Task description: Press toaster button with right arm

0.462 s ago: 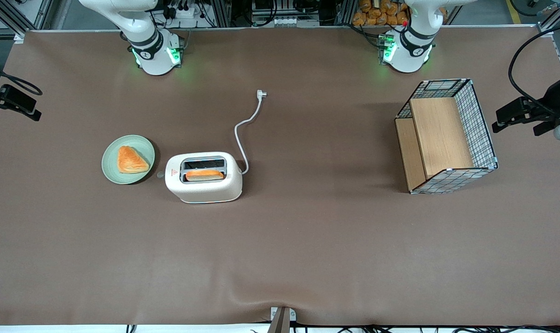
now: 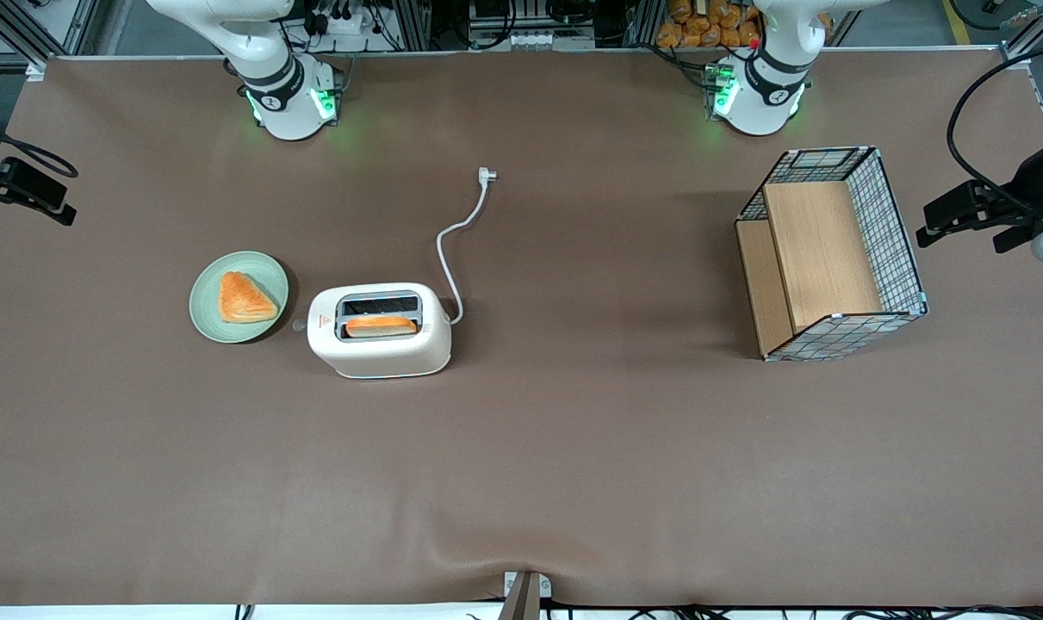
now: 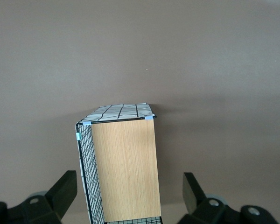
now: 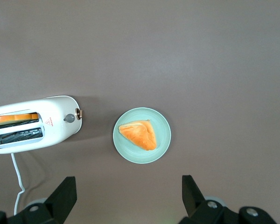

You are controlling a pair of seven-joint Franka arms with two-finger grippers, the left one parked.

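1. Cream-white toaster (image 2: 380, 331) is seen standing just beside the green plate (image 2: 239, 296), cord (image 2: 461, 232) unplugged; toaster button (image 4: 78, 113) is not yet touched.
2. Gripper (image 4: 128, 196) is held wide open and empty, high above the plate.
3. Button detail is resolved only by the right wrist view; the basket (image 2: 831, 254) is shown only by the others.

A wire-mesh basket (image 3: 91, 177) with a wooden panel (image 3: 126, 168) stands at lower centre of the frame on a plain brown table (image 3: 214, 60). Two black fingers (image 3: 60, 193) flank it, set wide apart, along the bottom edge.
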